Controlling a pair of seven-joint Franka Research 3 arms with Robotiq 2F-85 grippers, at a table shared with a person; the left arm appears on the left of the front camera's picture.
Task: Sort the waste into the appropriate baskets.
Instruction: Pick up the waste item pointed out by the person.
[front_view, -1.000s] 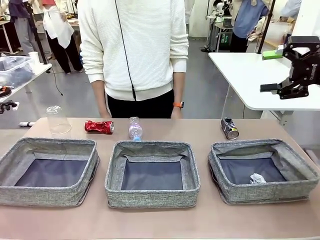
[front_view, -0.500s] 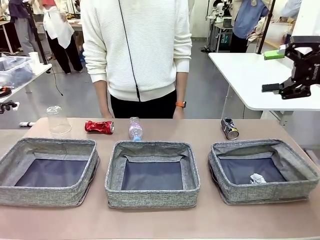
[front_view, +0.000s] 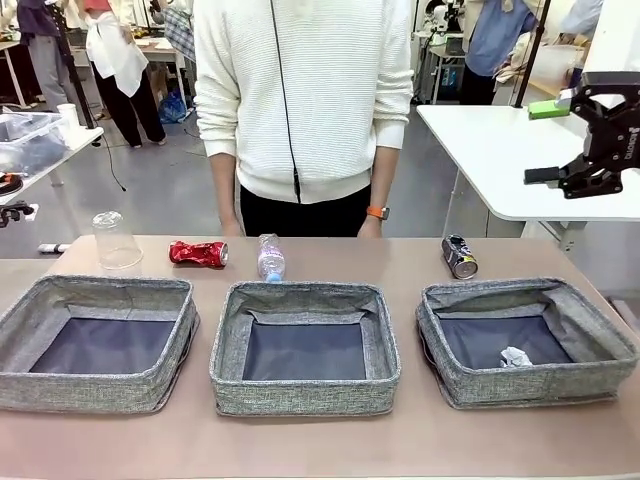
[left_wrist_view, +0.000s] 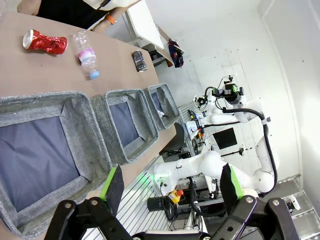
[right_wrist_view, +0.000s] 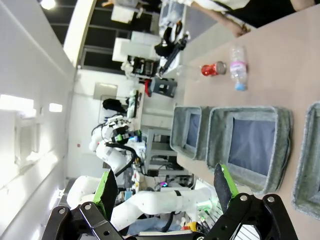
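Note:
Along the table's far side lie a clear plastic cup (front_view: 117, 240), a crushed red can (front_view: 198, 254), a clear bottle with a pink label (front_view: 270, 257) and a dark can (front_view: 459, 256). Three grey baskets stand in a row: left (front_view: 90, 392), middle (front_view: 300, 395), right (front_view: 540, 385). A crumpled white paper ball (front_view: 514, 356) lies in the right basket. My right gripper (front_view: 545, 142) hangs open high above the table's right end, holding nothing. The left wrist view shows my left gripper (left_wrist_view: 171, 184) open and empty, high over the left basket (left_wrist_view: 92, 145), with the red can (left_wrist_view: 44, 41) and bottle (left_wrist_view: 86, 53) beyond.
A person in a white sweater (front_view: 305, 90) stands at the far edge, hands down behind the table. A white table (front_view: 500, 150) stands to the back right. The front strip of the table (front_view: 320, 445) is bare.
The person has stepped toward picture right. The waste and baskets have not moved, and both grippers stay open.

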